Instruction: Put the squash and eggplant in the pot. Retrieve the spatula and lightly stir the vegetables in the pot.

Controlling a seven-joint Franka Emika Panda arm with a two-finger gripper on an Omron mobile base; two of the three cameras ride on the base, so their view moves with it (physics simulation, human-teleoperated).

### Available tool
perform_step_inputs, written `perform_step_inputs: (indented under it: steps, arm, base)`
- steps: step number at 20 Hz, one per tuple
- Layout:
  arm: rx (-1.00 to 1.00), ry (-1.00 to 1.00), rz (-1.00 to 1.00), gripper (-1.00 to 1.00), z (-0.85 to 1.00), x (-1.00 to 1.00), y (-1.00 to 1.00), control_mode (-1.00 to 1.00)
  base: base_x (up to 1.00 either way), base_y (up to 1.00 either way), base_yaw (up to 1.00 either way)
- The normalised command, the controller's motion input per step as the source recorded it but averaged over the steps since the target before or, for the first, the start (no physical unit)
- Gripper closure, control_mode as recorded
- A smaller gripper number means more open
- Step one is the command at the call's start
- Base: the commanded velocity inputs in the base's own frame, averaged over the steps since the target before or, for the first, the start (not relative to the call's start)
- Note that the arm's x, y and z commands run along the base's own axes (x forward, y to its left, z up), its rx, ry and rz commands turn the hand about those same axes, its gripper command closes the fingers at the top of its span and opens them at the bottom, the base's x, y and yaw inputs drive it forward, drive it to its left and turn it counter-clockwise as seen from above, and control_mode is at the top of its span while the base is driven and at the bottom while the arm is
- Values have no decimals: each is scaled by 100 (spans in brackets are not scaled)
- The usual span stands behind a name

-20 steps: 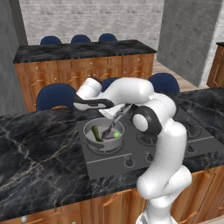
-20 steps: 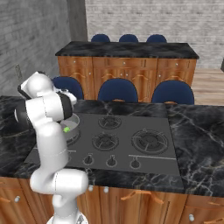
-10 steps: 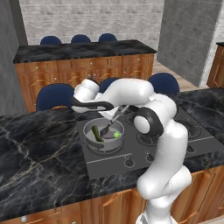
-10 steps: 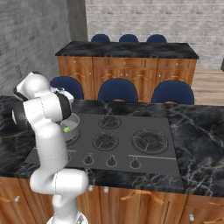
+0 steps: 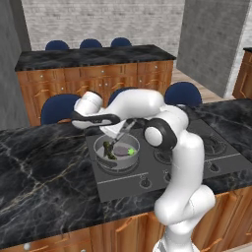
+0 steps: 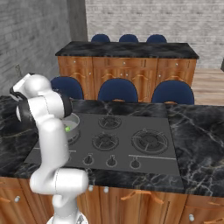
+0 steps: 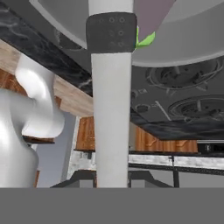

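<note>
Over the pot (image 5: pixel 117 153), the claw (image 5: pixel 119 134) is clamped on the spatula (image 7: pixel 110 100), whose long axis slants down into the vegetables just below.

- A black marble counter (image 5: pixel 44 177) runs across the front on wooden cabinets (image 6: pixel 144 203).
- A dark cooktop (image 6: pixel 144 144) is set into it.
- Blue chairs (image 6: pixel 117 91) stand behind it.
- A second wood-fronted counter (image 6: pixel 127 49) stands farther back, more blue chairs behind it.
- Pale brick back wall (image 5: pixel 103 22); grey walls (image 5: pixel 211 44) at the sides; wooden floor (image 6: pixel 210 83).
</note>
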Motion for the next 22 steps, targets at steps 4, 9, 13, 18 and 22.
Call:
perform_step_inputs:
  steps: [4,9,13,18,22]
  arm:
    - [-3,0,0,100,-44,33,0,-100]
    - [-1,0,0,100,-34,18,0,-100]
    - [-1,0,-1,100,0,0,-53,-100]
    - [-4,1,-2,100,2,0,-68,-100]
    - [-6,4,0,100,11,6,-48,-100]
  base:
    - [0,0,0]
    - [0,0,0]
    - [0,0,0]
    - [0,0,0]
    - [0,0,0]
